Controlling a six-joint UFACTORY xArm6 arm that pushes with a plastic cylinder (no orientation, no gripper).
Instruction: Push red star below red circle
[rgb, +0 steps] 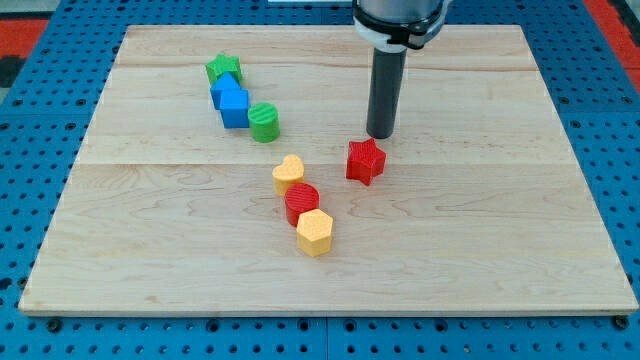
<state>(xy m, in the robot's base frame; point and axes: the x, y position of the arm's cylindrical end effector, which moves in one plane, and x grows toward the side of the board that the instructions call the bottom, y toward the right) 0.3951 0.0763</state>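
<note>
My tip (379, 135) is a bare rod end with no jaws, so there is nothing to open, close or grip; it can only shove. It sits right of the frame's centre, just above the red star (365, 161) and a shade to its right, very near or just touching its upper edge; I cannot tell which. I read that placing as deliberate: standing on the star's far side lets me drive it down and to the left.

The star lies right of centre on the board (500, 250), apart from the red circle (301, 202), which is lower and further left. The circle is wedged in a short diagonal row: a yellow heart (288, 172) touches it at upper left and a yellow hexagon (314, 231) touches it at lower right. That hexagon fills much of the spot under the circle, so I judge the star must go round it to bare wood beneath, or nudge it aside, without knocking the circle.

In the upper left of the frame, well clear of my work, a green star (224, 69), a blue block (230, 102) and a green cylinder (264, 121) form another diagonal row
</note>
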